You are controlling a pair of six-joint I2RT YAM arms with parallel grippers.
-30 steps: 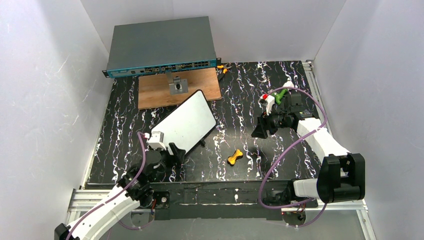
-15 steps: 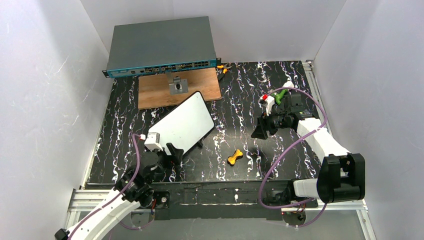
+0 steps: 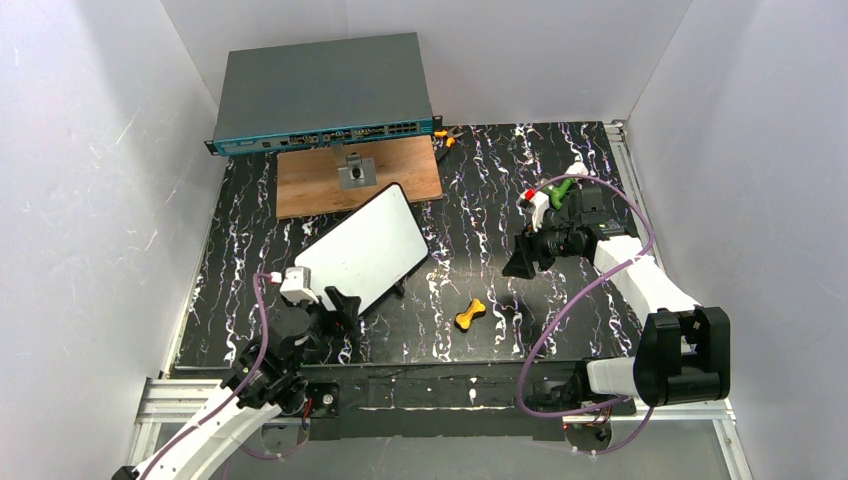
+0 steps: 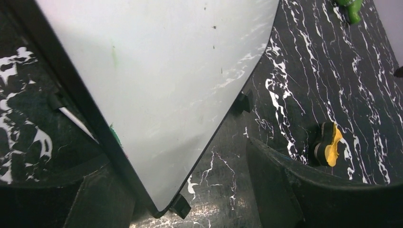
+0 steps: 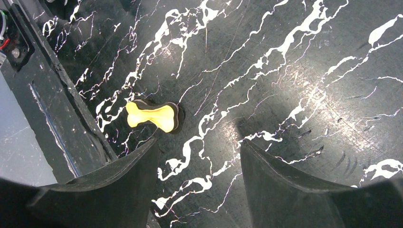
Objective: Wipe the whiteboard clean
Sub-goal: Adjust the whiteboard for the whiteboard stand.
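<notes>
Whiteboard [image 3: 365, 250] stands propped at a slant on small feet left of centre on the tabletop [image 3: 480, 200], its face turned up where an eraser could reach it; only faint specks and a green smudge show in the left wrist view. The left gripper [image 3: 335, 303] sits at its near lower corner, fingers spread, gripping nothing. The yellow bone-shaped eraser [image 3: 470, 314] lies flat just right of the board. Farther right, the right gripper [image 3: 520, 258] hovers with fingers apart, empty.

The left gripper [image 3: 335, 303] sits low near its base, fingers spread apart, holding nothing. The right gripper [image 3: 520, 262] hangs farther out with its arm bent, jaws likewise parted and empty.
</notes>
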